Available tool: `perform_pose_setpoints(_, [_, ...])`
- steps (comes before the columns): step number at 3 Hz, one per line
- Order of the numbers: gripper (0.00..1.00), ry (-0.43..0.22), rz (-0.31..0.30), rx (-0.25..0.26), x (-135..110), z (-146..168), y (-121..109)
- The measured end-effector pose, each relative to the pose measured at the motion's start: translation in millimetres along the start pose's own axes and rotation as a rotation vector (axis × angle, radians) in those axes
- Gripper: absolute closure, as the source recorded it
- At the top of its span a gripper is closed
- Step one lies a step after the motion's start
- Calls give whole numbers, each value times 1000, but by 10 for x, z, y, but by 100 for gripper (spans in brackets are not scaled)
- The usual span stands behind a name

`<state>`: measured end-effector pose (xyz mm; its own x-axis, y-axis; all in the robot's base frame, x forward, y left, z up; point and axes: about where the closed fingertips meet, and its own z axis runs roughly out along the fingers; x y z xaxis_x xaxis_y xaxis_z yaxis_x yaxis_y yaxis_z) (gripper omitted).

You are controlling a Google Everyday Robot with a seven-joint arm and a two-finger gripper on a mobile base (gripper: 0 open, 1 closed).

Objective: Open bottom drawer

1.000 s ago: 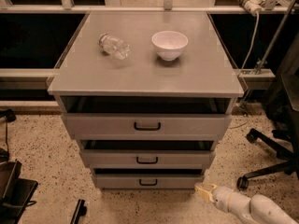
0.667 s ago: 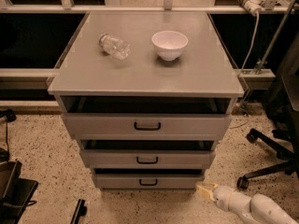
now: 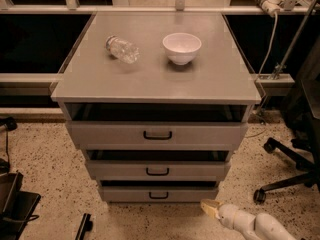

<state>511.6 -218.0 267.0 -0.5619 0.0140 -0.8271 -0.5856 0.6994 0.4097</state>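
Observation:
The bottom drawer (image 3: 159,194) is the lowest and narrowest grey front of the cabinet, with a small black bracket handle (image 3: 158,196). A dark slit shows above its front, so it stands slightly out. My gripper (image 3: 209,206) is at the end of the white arm low at the right. It hovers just above the floor, a little below the drawer's bottom edge, just left of its right corner, not touching it.
Above are the middle drawer (image 3: 158,170) and top drawer (image 3: 157,134), both slightly out. On the cabinet top lie a clear plastic bottle (image 3: 122,49) and a white bowl (image 3: 181,47). An office chair base (image 3: 285,169) stands at right; dark objects (image 3: 15,204) at the lower left floor.

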Motion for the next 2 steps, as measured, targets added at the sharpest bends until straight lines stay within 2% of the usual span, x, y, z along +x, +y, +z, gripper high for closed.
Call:
perform_pose_setpoints(1, [100,-36,-59,-30,13,362,-196])
perform_pose_setpoints(2, [100,-44,-67,-9,-27,344,-331])
